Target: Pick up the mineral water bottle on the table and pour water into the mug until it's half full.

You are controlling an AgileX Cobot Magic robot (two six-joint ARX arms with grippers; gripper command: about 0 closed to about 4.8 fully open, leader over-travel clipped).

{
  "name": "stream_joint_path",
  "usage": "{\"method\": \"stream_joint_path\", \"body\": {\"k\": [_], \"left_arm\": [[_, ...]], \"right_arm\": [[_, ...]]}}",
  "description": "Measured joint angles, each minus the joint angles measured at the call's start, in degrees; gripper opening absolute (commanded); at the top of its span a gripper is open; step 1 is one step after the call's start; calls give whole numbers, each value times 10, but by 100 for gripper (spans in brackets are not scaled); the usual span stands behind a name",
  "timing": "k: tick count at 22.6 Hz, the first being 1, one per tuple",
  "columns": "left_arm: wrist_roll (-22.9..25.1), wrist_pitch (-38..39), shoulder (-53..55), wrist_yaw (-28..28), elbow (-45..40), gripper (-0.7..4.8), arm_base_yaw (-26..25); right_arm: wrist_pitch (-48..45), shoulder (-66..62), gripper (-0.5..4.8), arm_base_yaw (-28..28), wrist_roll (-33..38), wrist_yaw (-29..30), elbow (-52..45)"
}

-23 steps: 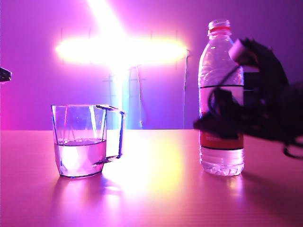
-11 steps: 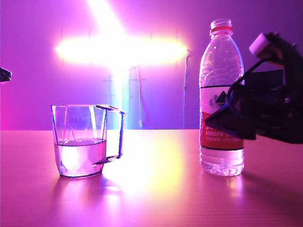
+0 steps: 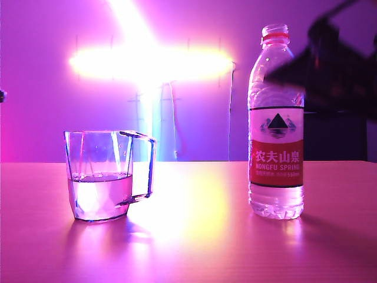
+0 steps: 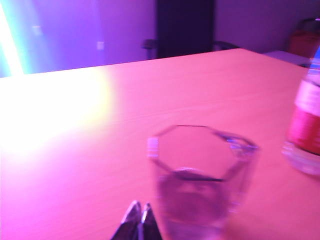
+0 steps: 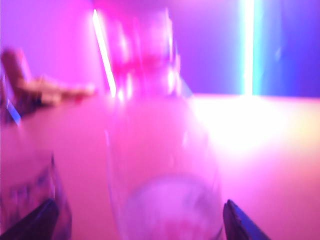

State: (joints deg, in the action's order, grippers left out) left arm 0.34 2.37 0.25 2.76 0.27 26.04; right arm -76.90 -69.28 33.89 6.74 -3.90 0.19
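Backdrop: purple-lit wall with a glaring cross of light (image 3: 147, 59), washing everything pink.
Desk: the desk (image 3: 194, 247) is smooth and pale, faint wood grain, glossy where the glare lands.
Bottle: the bottle (image 3: 275, 124) stands upright at the right of the exterior view, uncapped, clear ribbed plastic, red neck ring, red-and-white label with a black mountain mark; partly full.
Mug: the mug (image 3: 106, 175) sits well apart to the left, clear and faceted with a squared handle; water (image 3: 99, 194) reaches roughly half its height.
Change: a second ago the right arm's dark bulk covered the bottle's label; now the label shows whole and the arm is up and off to the right, a dark finger in front of the bottle's shoulder.
Meaning: the pour looks finished and the bottle set back down, so I judge the task nearly or fully done.
Right end effector: right end effector (image 5: 137, 215) released, fingers spread wide either side of the blurred bottle top, holding nothing.
Left end effector: left end effector (image 4: 138, 220) clenched, tips together, empty, just beside the mug.
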Motion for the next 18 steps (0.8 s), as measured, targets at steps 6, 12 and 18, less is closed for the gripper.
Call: {"method": "stream_joint_path", "body": {"k": [6,12,18], "left_arm": [[0,0,0,1,0,-2,-120],[0,0,0,-3,0,-2,-260],[0,0,0,-3,0,-2,-279]], "right_arm": [[82,150,479,76,1,-129,0],[226,365,211,186,-60,-310,2],[612,627,-6,276,-103,-385,94]]}}
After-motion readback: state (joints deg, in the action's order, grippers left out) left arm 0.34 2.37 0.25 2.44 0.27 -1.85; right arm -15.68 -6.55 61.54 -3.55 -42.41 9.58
